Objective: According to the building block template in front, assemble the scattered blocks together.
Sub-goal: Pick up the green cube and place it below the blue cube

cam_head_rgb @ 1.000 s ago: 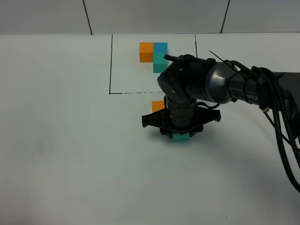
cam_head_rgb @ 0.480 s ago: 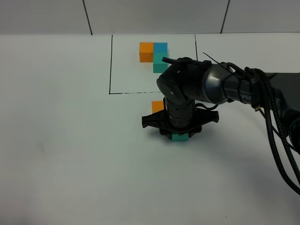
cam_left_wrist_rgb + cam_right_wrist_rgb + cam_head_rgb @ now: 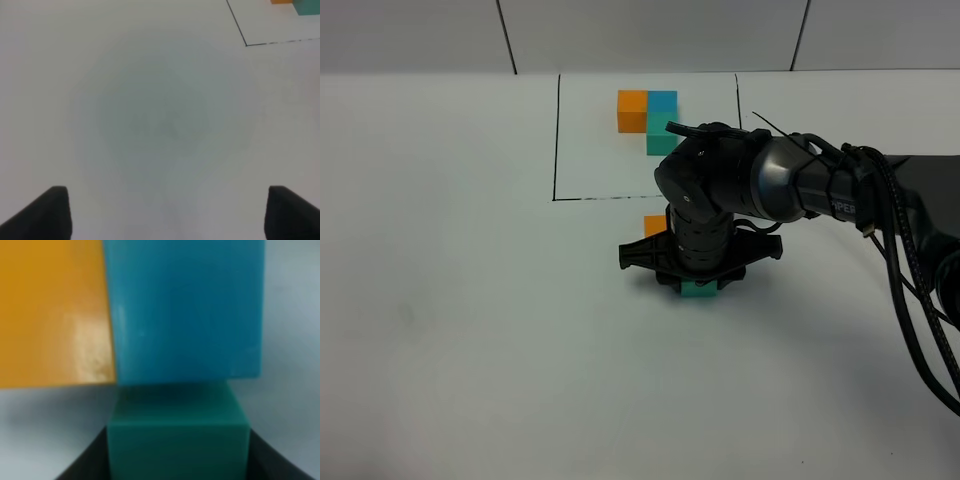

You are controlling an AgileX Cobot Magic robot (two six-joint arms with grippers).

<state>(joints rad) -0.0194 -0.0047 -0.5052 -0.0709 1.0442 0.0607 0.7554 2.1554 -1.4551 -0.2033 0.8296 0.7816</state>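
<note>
The scattered blocks [image 3: 692,285] lie just before the building block template [image 3: 649,118].

Only part of a white brand mark shows on the right arm [image 3: 840,195]; it cannot be read.

I see the building block template [image 3: 650,115] at twelve o'clock on the table, an L of orange, blue and teal-green cubes inside a thin black rectangle. Toward six o'clock from it, outside the frame, lie the scattered blocks: the orange block [image 3: 52,312] touches the blue block [image 3: 185,307], and the teal-green block [image 3: 177,440] abuts the blue.
</note>
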